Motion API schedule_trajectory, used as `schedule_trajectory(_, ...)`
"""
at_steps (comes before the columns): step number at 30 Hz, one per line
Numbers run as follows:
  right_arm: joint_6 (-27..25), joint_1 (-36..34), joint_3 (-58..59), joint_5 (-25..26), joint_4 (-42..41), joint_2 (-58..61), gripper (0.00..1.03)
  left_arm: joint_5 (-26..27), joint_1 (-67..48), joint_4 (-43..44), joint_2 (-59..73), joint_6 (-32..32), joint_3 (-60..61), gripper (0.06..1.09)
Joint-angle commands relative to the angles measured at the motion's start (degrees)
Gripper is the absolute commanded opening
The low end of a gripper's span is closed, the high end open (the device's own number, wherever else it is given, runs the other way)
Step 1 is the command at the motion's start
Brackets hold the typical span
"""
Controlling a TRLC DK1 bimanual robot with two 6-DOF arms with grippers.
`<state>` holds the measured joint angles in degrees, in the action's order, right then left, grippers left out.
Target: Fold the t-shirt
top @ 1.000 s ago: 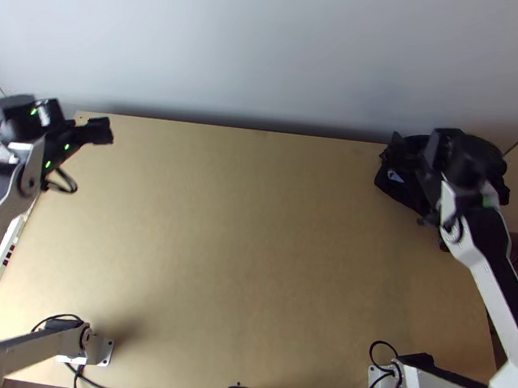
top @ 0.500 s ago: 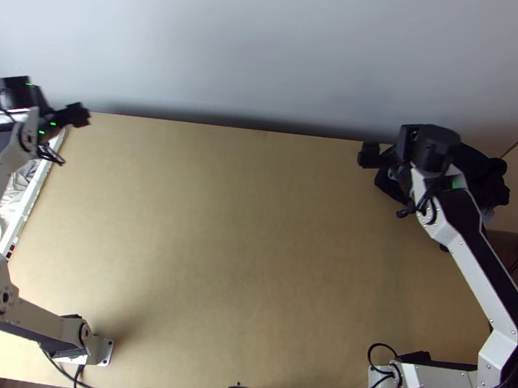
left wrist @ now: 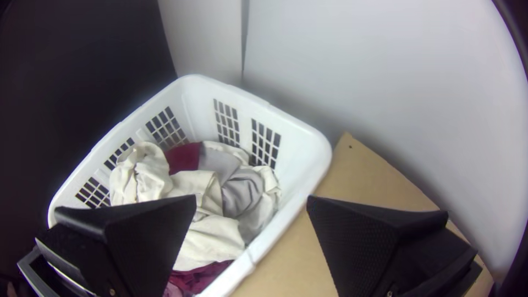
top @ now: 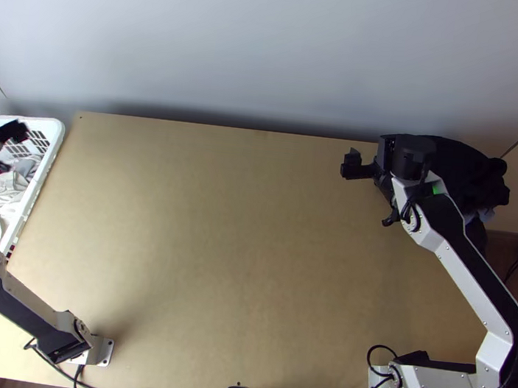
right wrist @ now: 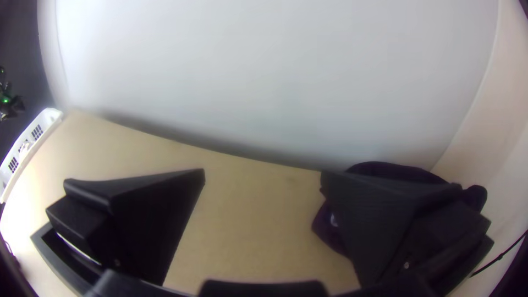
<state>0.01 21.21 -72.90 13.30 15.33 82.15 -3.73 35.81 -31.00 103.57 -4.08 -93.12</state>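
At the left side of the pale wooden worktop (top: 216, 249) you have a white laundry basket (left wrist: 297, 154) of soft garments, bunched together: cream cloth (left wrist: 212, 239), grey cloth (left wrist: 242, 192) and maroon cloth (left wrist: 184, 157). Your t-shirt is probably in this heap, though you cannot tell which piece it is; a dark cloth (top: 468, 175) lies bunched at the worktop's far right corner. Your left tool (left wrist: 252, 201) is at the basket, its two broad black fingers spread wide and holding nothing. Your right tool (right wrist: 263, 175) is likewise parted and unloaded, near the dark cloth. Expect a t-shirt to be light, limp and hard to break, giving way under the fingers instead of keeping a shape. Take it by a raised ridge or loose fold near the top of the heap, with a deep enough bite that thin fabric does not slide out. Keep the basket's rim out of your pinch, as it is stiff and would tip or drag. Neighbouring garments may cling, so lift slowly and let them drop away. Once it is on the worktop, you would do best to hold it by the shoulders or hem corners, one tool to each, and draw it flat.
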Motion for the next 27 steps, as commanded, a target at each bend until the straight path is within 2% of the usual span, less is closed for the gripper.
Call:
schedule_trajectory(1,-1.24,0.67,-0.92,0.15,-0.22,0.38,0.98,-0.05,7.34,-0.28,7.17,3.72,-2.86,1.04)
schedule_trajectory(12,-1.33,0.85,-1.01,0.15,0.22,0.29,0.98,-0.67,12.53,0.15,19.21,5.57,-8.92,1.04)
schedule_trajectory(16,-1.42,0.94,-0.31,0.32,0.22,0.29,0.98,-3.83,13.67,0.24,24.22,6.71,-13.93,1.04)
schedule_trajectory(27,-1.51,1.02,1.54,0.94,0.31,-0.50,0.98,-6.73,14.29,0.33,32.75,9.17,-21.49,1.04)
